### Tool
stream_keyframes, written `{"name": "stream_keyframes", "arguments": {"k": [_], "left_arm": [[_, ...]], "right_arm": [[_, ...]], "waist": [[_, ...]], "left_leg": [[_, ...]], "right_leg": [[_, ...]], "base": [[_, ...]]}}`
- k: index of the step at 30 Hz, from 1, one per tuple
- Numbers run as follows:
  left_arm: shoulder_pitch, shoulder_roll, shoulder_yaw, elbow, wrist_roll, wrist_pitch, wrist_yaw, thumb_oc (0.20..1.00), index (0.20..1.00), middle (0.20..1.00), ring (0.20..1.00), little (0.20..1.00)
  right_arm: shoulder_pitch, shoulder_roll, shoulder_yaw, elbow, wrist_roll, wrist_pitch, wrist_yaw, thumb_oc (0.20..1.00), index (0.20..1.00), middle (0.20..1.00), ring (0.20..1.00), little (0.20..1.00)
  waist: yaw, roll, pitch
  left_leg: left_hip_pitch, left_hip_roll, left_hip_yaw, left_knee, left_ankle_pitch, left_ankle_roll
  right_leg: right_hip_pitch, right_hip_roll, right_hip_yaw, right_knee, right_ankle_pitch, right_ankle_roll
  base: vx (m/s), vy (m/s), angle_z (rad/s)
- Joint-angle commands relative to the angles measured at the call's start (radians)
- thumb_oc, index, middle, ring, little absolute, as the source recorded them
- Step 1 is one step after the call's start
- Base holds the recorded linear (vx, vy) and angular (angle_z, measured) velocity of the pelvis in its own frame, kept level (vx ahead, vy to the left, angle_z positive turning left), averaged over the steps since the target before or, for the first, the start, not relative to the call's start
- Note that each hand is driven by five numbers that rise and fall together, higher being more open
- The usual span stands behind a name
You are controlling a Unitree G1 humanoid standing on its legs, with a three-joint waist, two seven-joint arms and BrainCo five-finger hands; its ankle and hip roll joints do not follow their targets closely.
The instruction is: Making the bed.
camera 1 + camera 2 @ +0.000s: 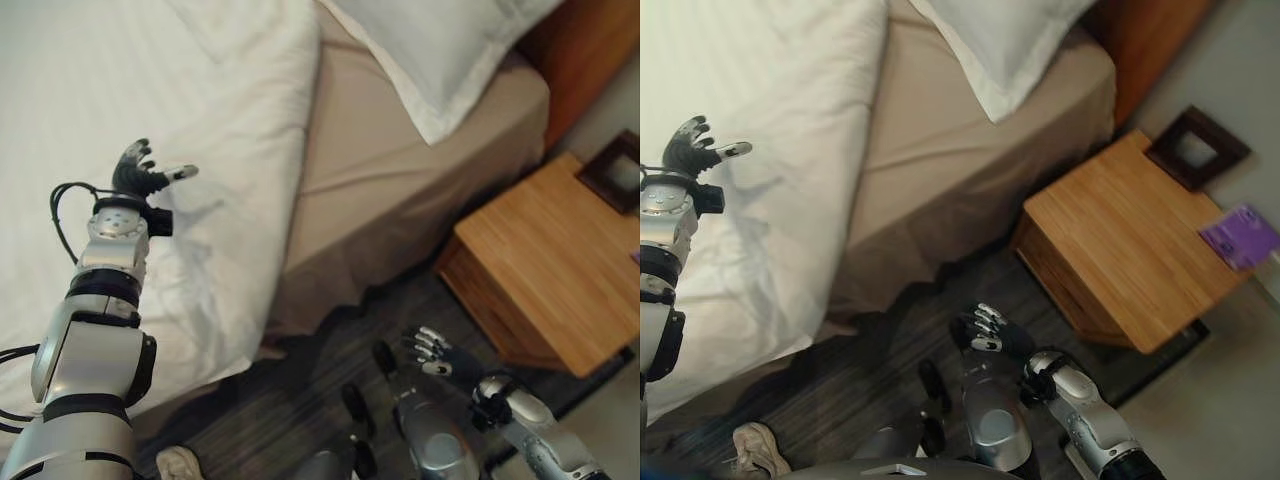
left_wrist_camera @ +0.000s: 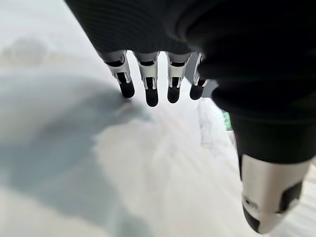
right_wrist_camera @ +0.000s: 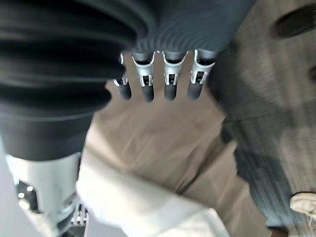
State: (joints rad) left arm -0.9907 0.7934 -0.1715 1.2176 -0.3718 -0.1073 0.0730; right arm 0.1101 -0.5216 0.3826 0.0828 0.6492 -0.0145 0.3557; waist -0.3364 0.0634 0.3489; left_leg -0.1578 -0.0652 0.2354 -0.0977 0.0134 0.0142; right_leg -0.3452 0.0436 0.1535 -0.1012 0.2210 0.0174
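The bed (image 1: 400,190) stands beside a wooden nightstand (image 1: 560,260). Its white blanket (image 1: 150,120) lies short of the pillow (image 1: 440,50). The left hand (image 1: 140,172) hovers over the blanket, fingers spread, probably to grab it. The right hand (image 1: 432,352) hangs low, fingers relaxed.

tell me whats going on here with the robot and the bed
The robot is making a bed. Its left hand is raised over the white duvet, fingers open, gripping nothing. Its right hand hangs low over the dark floor beside the bed, also open and empty. The duvet lies rumpled with the beige sheet still exposed next to it, a white pillow at the head, and a wooden nightstand alongside.
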Motion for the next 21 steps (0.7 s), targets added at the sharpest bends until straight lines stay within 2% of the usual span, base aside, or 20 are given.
{"name": "stream_keyframes", "arguments": {"k": [1, 7, 11, 12, 14, 18, 21], "left_arm": [[-0.076, 0.068, -0.028, 0.036, -0.006, -0.019, 0.070, 1.000, 1.000, 1.000, 1.000, 1.000], [-0.087, 0.107, 0.002, 0.047, -0.020, -0.021, 0.130, 1.000, 1.000, 1.000, 1.000, 1.000], [-0.058, 0.082, 0.018, 0.089, -0.037, 0.007, 0.097, 1.000, 1.000, 1.000, 1.000, 1.000], [-0.033, 0.063, 0.028, 0.100, -0.038, 0.018, 0.073, 0.200, 0.200, 0.200, 0.200, 0.200], [-0.017, 0.050, 0.028, 0.112, -0.021, 0.030, 0.059, 0.200, 0.200, 0.200, 0.200, 0.200], [0.003, -0.071, 0.004, 0.131, 0.032, 0.069, 0.027, 0.200, 0.200, 0.200, 0.200, 0.200], [-0.008, -0.112, -0.014, 0.117, 0.047, 0.071, 0.031, 0.200, 0.200, 0.200, 0.200, 0.200]], "right_arm": [[0.010, 0.005, -0.004, -0.056, 0.053, -0.027, 0.004, 1.000, 1.000, 1.000, 1.000, 1.000], [-0.015, -0.007, 0.010, -0.059, 0.064, -0.062, -0.025, 1.000, 1.000, 1.000, 1.000, 1.000], [-0.030, -0.004, 0.004, -0.048, 0.064, -0.062, -0.043, 1.000, 1.000, 1.000, 1.000, 1.000], [-0.029, -0.003, -0.003, -0.044, 0.066, -0.060, -0.048, 1.000, 1.000, 1.000, 1.000, 1.000], [-0.026, -0.001, -0.005, -0.040, 0.066, -0.058, -0.048, 1.000, 1.000, 1.000, 1.000, 1.000], [-0.017, 0.002, -0.018, -0.029, 0.061, -0.045, -0.052, 1.000, 1.000, 1.000, 1.000, 1.000], [-0.016, 0.004, -0.023, -0.026, 0.060, -0.045, -0.056, 1.000, 1.000, 1.000, 1.000, 1.000]], "waist": [[0.031, -0.014, -0.080], [0.033, -0.007, -0.019], [0.031, 0.002, 0.001], [0.030, 0.008, 0.009], [0.028, 0.011, 0.013], [0.014, 0.026, 0.024], [0.009, 0.032, 0.022]], "left_leg": [[0.006, 0.085, -0.060, 0.010, 0.055, -0.086], [-0.047, 0.085, -0.052, 0.010, 0.063, -0.091], [-0.065, 0.084, -0.046, 0.010, 0.066, -0.094], [-0.063, 0.084, -0.048, 0.010, 0.062, -0.094], [-0.063, 0.083, -0.048, 0.010, 0.062, -0.094], [-0.047, 0.080, -0.044, 0.010, 0.058, -0.095], [-0.041, 0.078, -0.043, 0.010, 0.055, -0.095]], "right_leg": [[0.055, -0.052, 0.028, 0.014, -0.091, 0.105], [-0.006, -0.048, 0.043, 0.014, -0.081, 0.100], [-0.024, -0.047, 0.049, 0.014, -0.077, 0.099], [-0.022, -0.046, 0.046, 0.014, -0.083, 0.099], [-0.022, -0.046, 0.046, 0.014, -0.084, 0.098], [-0.012, -0.044, 0.053, 0.014, -0.092, 0.094], [-0.008, -0.044, 0.054, 0.014, -0.095, 0.092]], "base": [[0.01, -0.033, -0.25], [0.00, -0.018, -0.09], [0.01, -0.009, -0.02], [0.03, -0.006, -0.04], [0.00, 0.000, 0.00], [0.04, 0.003, 0.00], [0.01, 0.003, 0.01]]}}
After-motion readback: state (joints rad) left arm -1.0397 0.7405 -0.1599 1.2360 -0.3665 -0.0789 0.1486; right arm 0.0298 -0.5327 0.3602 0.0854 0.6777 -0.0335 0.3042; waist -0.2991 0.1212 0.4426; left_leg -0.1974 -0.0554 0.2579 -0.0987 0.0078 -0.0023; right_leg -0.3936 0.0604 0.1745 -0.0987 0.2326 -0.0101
